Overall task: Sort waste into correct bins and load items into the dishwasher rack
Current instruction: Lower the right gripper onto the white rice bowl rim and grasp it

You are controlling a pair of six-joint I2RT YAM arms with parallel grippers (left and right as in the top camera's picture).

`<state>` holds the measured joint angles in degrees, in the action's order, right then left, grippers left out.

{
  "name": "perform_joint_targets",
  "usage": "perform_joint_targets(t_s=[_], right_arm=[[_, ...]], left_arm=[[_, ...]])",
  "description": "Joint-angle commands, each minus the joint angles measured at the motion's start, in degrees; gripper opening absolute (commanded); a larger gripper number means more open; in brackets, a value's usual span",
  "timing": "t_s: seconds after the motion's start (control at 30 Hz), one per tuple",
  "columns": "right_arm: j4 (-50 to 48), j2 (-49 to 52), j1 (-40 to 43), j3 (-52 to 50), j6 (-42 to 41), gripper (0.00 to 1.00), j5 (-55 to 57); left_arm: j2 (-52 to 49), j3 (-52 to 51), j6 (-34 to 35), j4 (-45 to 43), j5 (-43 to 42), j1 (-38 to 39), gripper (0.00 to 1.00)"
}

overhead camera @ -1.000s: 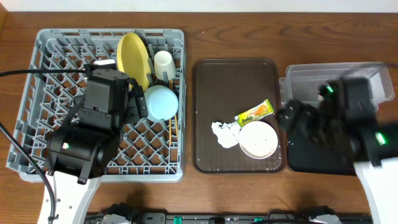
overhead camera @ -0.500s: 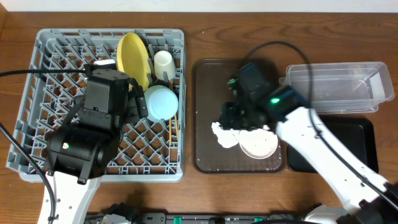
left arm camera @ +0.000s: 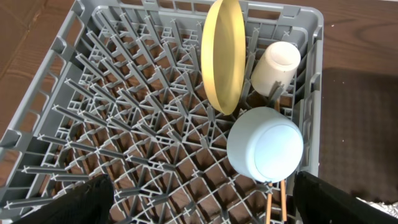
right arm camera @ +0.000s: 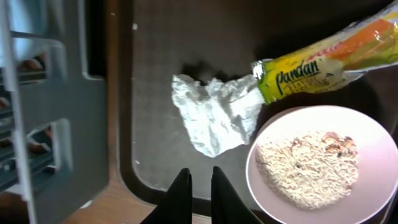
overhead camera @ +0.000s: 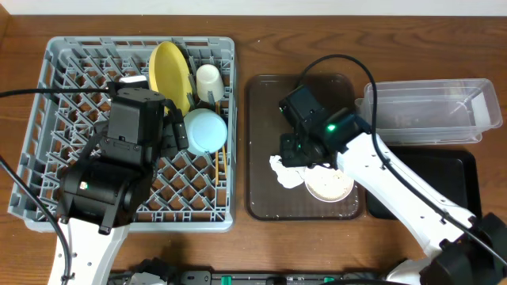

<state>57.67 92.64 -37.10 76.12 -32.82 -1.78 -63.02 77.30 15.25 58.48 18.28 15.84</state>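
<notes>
The grey dishwasher rack (overhead camera: 71, 95) holds the upright yellow plate (overhead camera: 170, 75), a white cup (overhead camera: 209, 81), the overturned pale blue bowl (overhead camera: 204, 131) and the chopsticks (overhead camera: 219, 166). My left gripper (left arm camera: 202, 190) hangs open above the rack, just short of the blue bowl (left arm camera: 265, 143). On the brown tray (overhead camera: 265, 103) lie the crumpled napkin (right arm camera: 217, 115), the snack wrapper (right arm camera: 323, 65) and a white bowl (right arm camera: 308, 165) of rice-like scraps. My right gripper (right arm camera: 200, 180) hovers over the tray near the napkin, fingers drawn together with nothing between them.
The clear tub (overhead camera: 428, 111) stands at the back right, with the black bin (overhead camera: 444, 190) in front of it, partly under my right arm. A strip of bare wood separates the rack from the tray.
My right arm swung left from over the bins to above the tray, and its jaws went from open to shut. The left arm has not moved.
</notes>
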Motion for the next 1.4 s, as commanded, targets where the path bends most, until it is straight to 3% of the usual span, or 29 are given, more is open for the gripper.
perform_joint_targets(t_s=[0.0,0.43,0.93,1.37], right_arm=[[0.96,1.2,-0.85,-0.17,0.11,0.12,1.77],[7.74,4.9,-1.7,-0.63,-1.99,0.19,2.45],[-1.49,5.22,-3.89,-11.26,-6.56,0.23,8.02],[-4.76,5.22,-3.91,-14.32,-6.56,0.12,7.96]], left_arm=[[-0.2,0.17,0.52,0.0,0.17,-0.17,0.93],[-0.2,0.17,0.52,0.0,0.17,-0.17,0.93],[-0.2,0.17,0.52,0.0,0.17,-0.17,0.93],[-0.2,0.17,0.52,0.0,0.17,-0.17,0.93]])
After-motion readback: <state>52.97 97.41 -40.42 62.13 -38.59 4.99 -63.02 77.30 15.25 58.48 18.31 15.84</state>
